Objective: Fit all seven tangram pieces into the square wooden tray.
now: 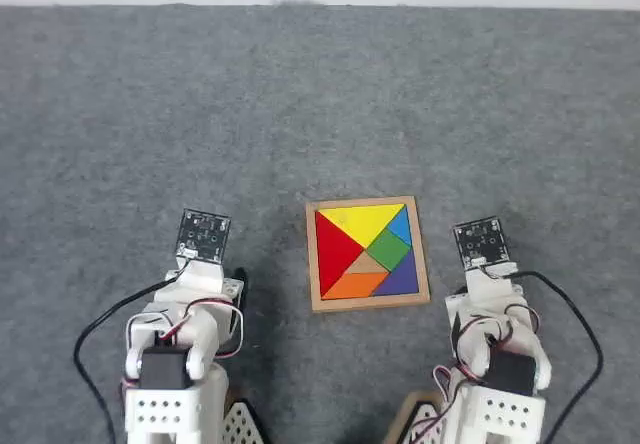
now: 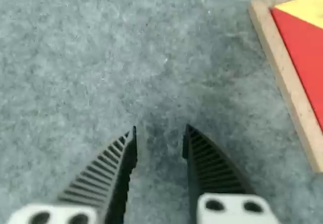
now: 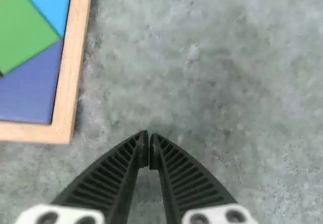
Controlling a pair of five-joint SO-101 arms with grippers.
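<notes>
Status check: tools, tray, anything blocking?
Left tool open, empty, beside tray. Right tool shut, empty, on tray's other side. All seven pieces seated in tray. No obstruction seen.

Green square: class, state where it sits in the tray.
In the high view, the green square lies in the wooden tray's right half, between the light blue triangle and the purple piece.

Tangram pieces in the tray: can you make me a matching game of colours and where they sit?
Pieces: 1 red piece; 2 yellow piece; 3 orange piece; 4 purple piece.
Places in the wooden tray, high view: A near right corner; B left side; C far edge; D near edge, beside purple.
Pairs: 1-B, 2-C, 3-D, 4-A.
</notes>
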